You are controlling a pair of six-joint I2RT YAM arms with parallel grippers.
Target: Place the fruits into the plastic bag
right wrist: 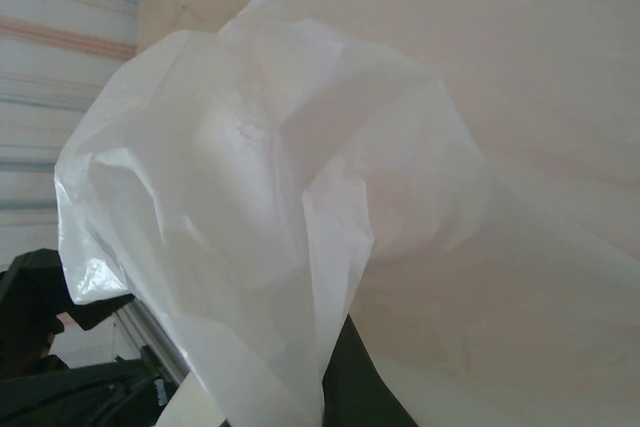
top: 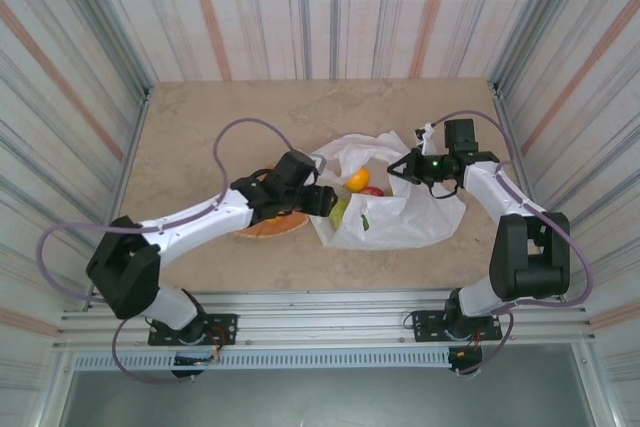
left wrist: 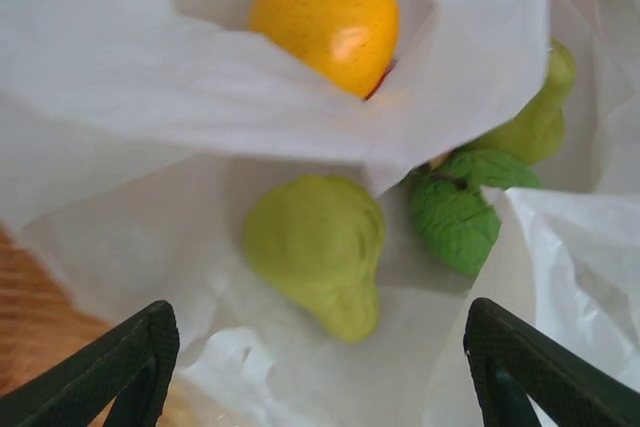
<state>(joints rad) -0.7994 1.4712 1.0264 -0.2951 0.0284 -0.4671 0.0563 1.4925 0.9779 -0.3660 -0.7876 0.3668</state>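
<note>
The white plastic bag (top: pixel 400 217) lies crumpled at mid-table with its mouth facing left. Inside the mouth sit an orange-yellow fruit (top: pixel 357 179), a red fruit (top: pixel 372 191) and a green fruit (top: pixel 340 210). My left gripper (top: pixel 325 202) is at the mouth, open and holding nothing. In the left wrist view a green pear (left wrist: pixel 315 247) lies on the bag film just ahead of my left gripper (left wrist: pixel 325 382), with the orange-yellow fruit (left wrist: pixel 325 17), a green leafy fruit (left wrist: pixel 455 212) and a second green pear (left wrist: pixel 535 122) beyond. My right gripper (top: pixel 403 169) is shut on the bag's upper edge (right wrist: pixel 250 197), lifting it.
A shallow brown woven basket (top: pixel 270 227) lies under the left arm, just left of the bag, and its edge (left wrist: pixel 30 317) shows in the left wrist view. Striped walls close off the table on three sides.
</note>
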